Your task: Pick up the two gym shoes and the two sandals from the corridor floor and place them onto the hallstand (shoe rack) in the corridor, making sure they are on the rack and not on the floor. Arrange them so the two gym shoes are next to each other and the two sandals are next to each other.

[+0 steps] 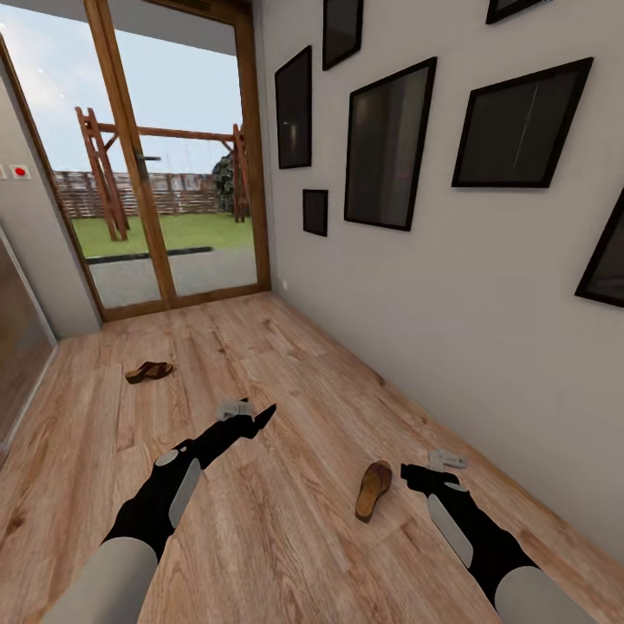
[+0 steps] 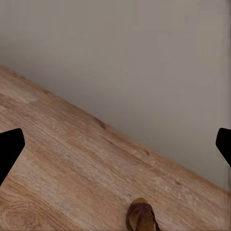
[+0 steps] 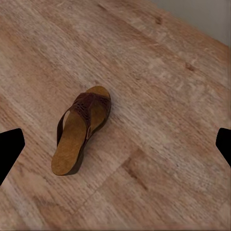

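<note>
One dark brown sandal (image 1: 373, 489) with a tan insole lies on the wood-plank corridor floor (image 1: 286, 520), just left of my right gripper (image 1: 416, 474). The right wrist view has this sandal (image 3: 82, 129) below the open right gripper (image 3: 115, 147), whose fingertips (image 3: 9, 149) are spread wide. The other sandal (image 1: 149, 372) lies farther off at the left, towards the door. My left gripper (image 1: 257, 419) hovers open over the middle of the floor. In the left wrist view its gripper (image 2: 115, 144) is empty, with a sandal's (image 2: 141, 216) strap end at the frame's edge. The gym shoes and the hallstand are out of view.
A glass door (image 1: 173, 173) with a wooden frame closes the corridor's far end. The pale right wall (image 1: 451, 303) carries several black picture frames (image 1: 386, 143) and runs close beside my right arm. A grey wall (image 1: 35, 260) bounds the left.
</note>
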